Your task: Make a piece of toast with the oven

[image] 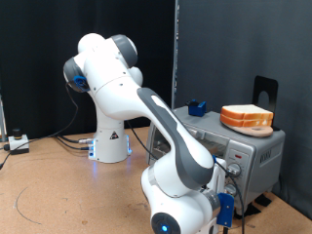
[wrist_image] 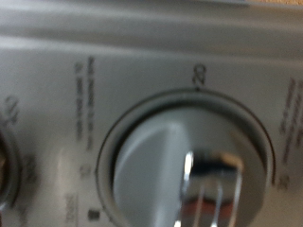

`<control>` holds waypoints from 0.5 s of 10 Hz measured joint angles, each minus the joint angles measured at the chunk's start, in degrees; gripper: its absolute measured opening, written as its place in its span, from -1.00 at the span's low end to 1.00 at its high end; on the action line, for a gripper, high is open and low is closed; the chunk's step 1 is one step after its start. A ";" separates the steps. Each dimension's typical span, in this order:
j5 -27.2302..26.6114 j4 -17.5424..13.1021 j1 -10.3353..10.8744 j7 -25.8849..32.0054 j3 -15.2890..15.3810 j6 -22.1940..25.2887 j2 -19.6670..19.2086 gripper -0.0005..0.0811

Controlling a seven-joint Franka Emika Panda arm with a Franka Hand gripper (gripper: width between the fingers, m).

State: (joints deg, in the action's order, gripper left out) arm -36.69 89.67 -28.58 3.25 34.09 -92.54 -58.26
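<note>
The silver oven [image: 261, 154] stands at the exterior view's right, and my arm hides most of its front. My gripper [image: 227, 198] is low, right at the oven's knob panel. The wrist view is filled by that panel [wrist_image: 57, 57] with one round grey knob [wrist_image: 161, 142] very close, a shiny chrome bar [wrist_image: 213, 184] across its face and the mark 20 above it. No fingers show clearly in the wrist view. The single piece of toast is out of view. The door is shut.
A thick stack of bread slices [image: 247, 118] lies on top of the oven, with a small blue object [image: 198, 107] and a black stand [image: 264, 92] beside it. Cables [image: 39, 146] and a small box [image: 18, 142] lie on the wooden table at the left.
</note>
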 joint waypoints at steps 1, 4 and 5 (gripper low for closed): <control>-0.10 0.13 -0.09 0.39 0.12 -0.40 0.03 0.99; -0.73 0.21 -0.33 0.56 0.52 -0.61 0.14 0.75; -0.88 0.21 -0.43 0.56 0.75 -0.64 0.28 0.43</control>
State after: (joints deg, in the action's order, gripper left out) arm -37.57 89.88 -29.01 3.81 34.84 -93.18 -57.99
